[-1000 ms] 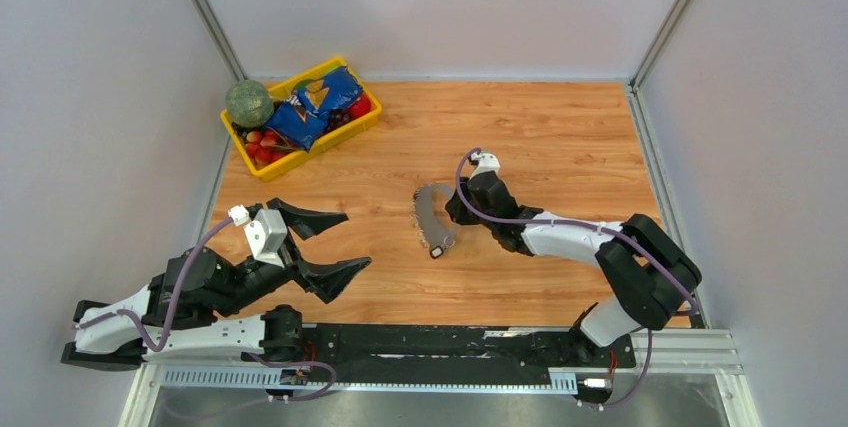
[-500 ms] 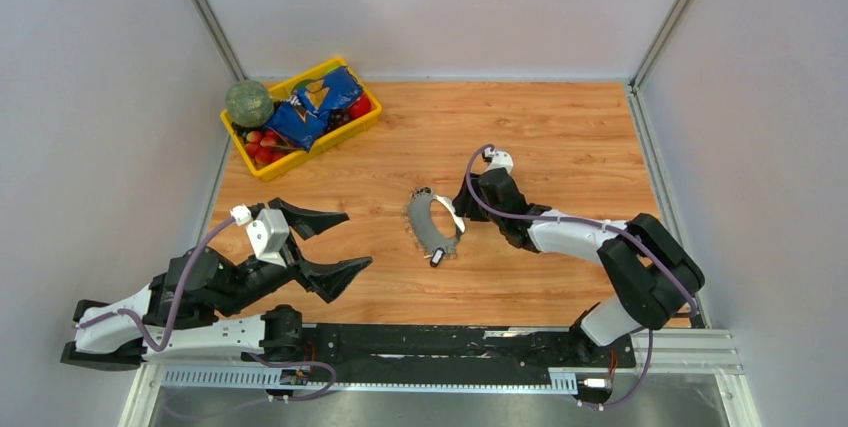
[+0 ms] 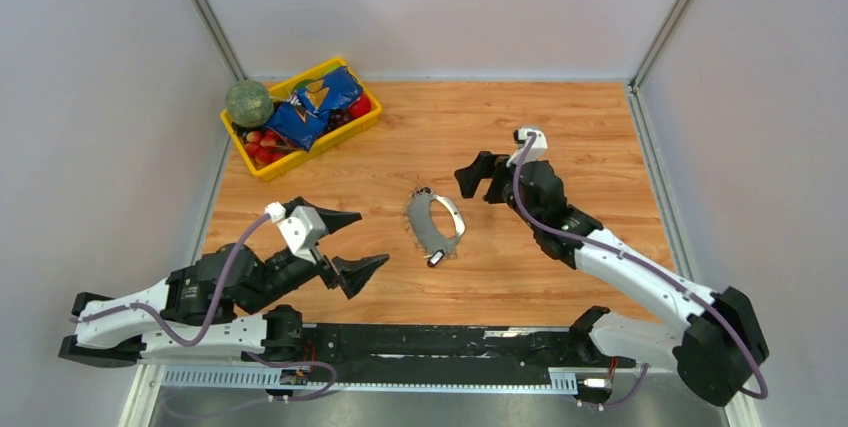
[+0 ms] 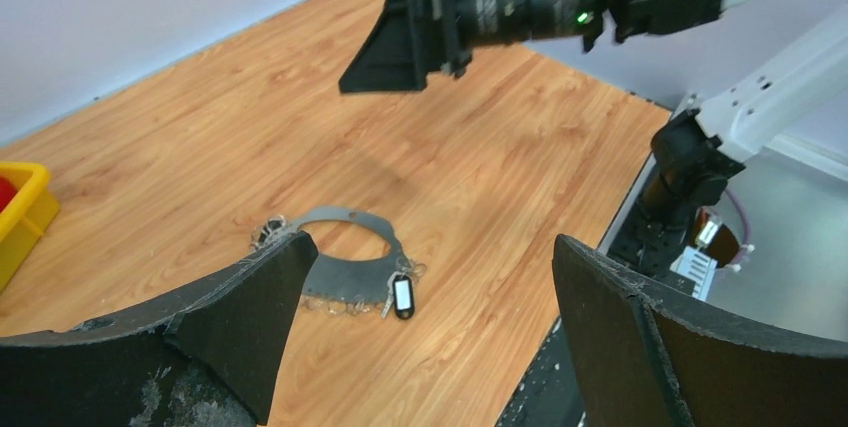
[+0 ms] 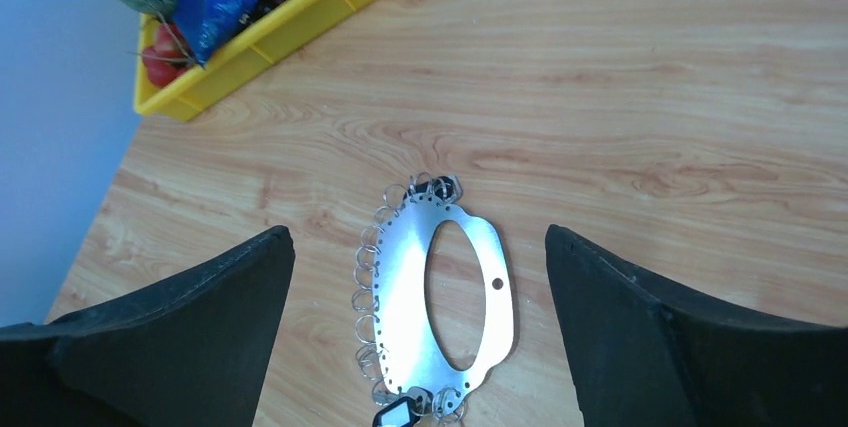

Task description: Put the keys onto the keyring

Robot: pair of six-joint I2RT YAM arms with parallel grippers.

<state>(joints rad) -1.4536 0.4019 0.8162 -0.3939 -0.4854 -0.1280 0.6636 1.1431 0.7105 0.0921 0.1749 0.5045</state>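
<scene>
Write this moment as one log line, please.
left gripper: open, empty | right gripper: open, empty | keyring: flat on table, not held

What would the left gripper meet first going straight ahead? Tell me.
Probably the right arm, over the table ahead of the open left gripper; the gripper is well above the keyring.

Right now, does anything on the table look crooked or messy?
Only a little. The yellow bin in the far left corner sits crooked to the edges of the table. It is heaped full, with a green ball perched on one corner. The keyring lies flat on the wood, and nothing looks spilled or broken.
</scene>
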